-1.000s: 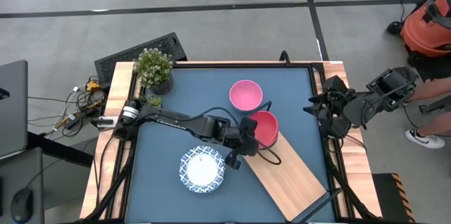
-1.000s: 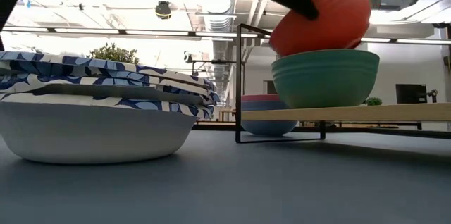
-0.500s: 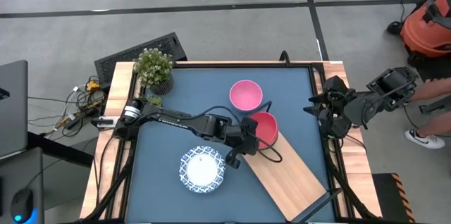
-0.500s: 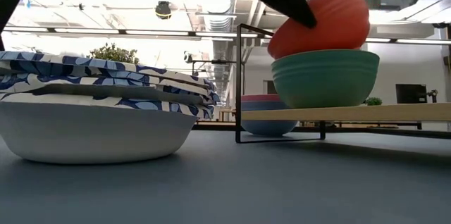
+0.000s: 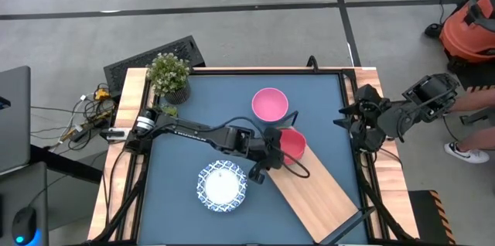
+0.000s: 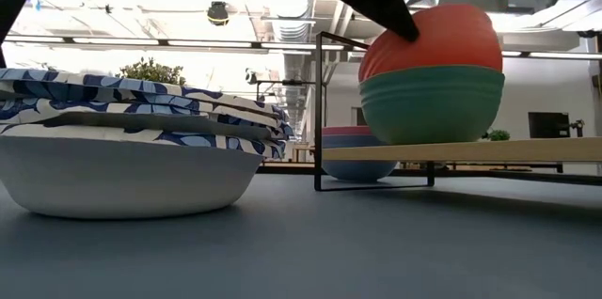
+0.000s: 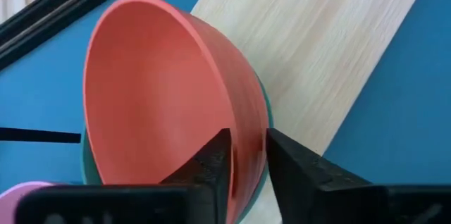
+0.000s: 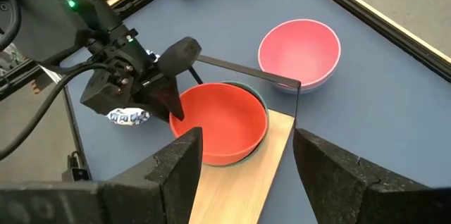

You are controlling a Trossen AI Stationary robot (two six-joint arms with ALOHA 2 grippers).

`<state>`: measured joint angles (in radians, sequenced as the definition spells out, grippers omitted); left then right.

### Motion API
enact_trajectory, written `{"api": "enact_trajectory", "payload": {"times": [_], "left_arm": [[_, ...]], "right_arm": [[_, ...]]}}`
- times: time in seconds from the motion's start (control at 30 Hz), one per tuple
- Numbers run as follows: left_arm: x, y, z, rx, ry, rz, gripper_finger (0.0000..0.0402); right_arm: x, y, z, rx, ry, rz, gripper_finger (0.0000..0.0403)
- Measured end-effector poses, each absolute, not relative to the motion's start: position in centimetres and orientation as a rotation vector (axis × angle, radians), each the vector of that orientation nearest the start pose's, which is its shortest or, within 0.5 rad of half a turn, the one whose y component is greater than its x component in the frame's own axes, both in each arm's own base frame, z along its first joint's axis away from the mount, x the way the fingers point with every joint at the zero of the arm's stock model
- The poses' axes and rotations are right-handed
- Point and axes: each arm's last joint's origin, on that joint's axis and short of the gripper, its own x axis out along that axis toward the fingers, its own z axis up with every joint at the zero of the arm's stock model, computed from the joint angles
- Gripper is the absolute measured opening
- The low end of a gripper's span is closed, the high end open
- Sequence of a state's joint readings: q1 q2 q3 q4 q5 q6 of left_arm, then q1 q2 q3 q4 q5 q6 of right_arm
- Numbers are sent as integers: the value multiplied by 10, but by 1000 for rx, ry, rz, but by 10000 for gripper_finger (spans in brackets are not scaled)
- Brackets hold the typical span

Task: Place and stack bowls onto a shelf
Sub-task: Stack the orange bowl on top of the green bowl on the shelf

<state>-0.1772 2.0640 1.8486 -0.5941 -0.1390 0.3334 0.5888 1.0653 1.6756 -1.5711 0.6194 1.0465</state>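
Closest to the low camera stands the stack of patterned bowls [image 6: 132,153], wide and shallow, blue and white, sitting on the blue table [image 5: 193,118]. From above this stack [image 5: 222,185] is just beside the left arm. Behind it the shelf [image 5: 325,199] lies slantwise across the table, a light wooden board with a black wire frame [image 6: 324,111] at the end that points to the middle of the table. On that end of the board sits the green bowl [image 6: 431,103], and the red bowl [image 6: 442,45] sits inside it, clearly tilted. The left gripper [image 5: 271,152] is at the rim of the red bowl; in the left wrist view its two fingers [image 7: 211,171] stand on both sides of the bowl wall, one inside and one outside, with a narrow gap, so the jaws are loosened a little and I cannot tell if they are pressing the rim or not. Farther back, past the wire frame, the pink bowl [image 5: 270,104] rests on a pale blue bowl [image 6: 357,169] on the table, apart from the shelf. The plant [image 5: 168,76] is at the far left corner. The right gripper [image 5: 349,121] waits at the right table edge, with its fingers spread wide and nothing between them.
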Motion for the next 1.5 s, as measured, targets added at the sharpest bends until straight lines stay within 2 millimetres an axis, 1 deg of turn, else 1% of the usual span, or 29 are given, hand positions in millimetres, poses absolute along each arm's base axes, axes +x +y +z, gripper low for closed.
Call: {"api": "enact_trajectory", "payload": {"times": [0.13, 0.23, 0.33, 0.43, 0.53, 0.6, 0.77, 0.87, 0.93, 1.0, 1.1, 1.2, 1.3, 1.43, 1.5], "left_arm": [[457, -79, 273, 416, 782, -160, 109], [457, -82, 277, 416, 777, -160, 119], [456, -87, 292, 419, 753, -164, 121], [454, -92, 309, 420, 739, -174, 121], [449, -96, 330, 422, 735, -193, 121], [443, -98, 348, 427, 736, -203, 121], [415, -104, 399, 433, 746, -222, 121], [388, -103, 420, 419, 706, -200, 121], [370, -99, 440, 392, 650, -158, 121], [349, -95, 459, 363, 605, -113, 121], [325, -91, 482, 343, 534, -69, 121], [307, -87, 497, 339, 478, -35, 121], [294, -83, 508, 338, 439, -24, 121], [285, -80, 514, 342, 421, -18, 121], [285, -79, 514, 342, 421, -18, 121]], "right_arm": [[102, 48, 449, 446, 668, -418, 248], [104, 49, 449, 451, 668, -422, 248], [112, 54, 446, 448, 674, -442, 248], [126, 63, 436, 428, 682, -469, 248], [145, 75, 420, 418, 645, -517, 248], [158, 83, 405, 383, 641, -545, 248], [182, 109, 361, 326, 564, -632, 248], [187, 122, 336, 327, 511, -675, 248], [191, 131, 322, 332, 493, -698, 248], [195, 139, 308, 327, 499, -716, 248], [203, 149, 290, 304, 526, -736, 248], [214, 156, 276, 285, 555, -754, 248], [223, 159, 265, 277, 580, -774, 248], [230, 160, 256, 266, 592, -792, 248], [232, 159, 253, 266, 608, -798, 248]]}}
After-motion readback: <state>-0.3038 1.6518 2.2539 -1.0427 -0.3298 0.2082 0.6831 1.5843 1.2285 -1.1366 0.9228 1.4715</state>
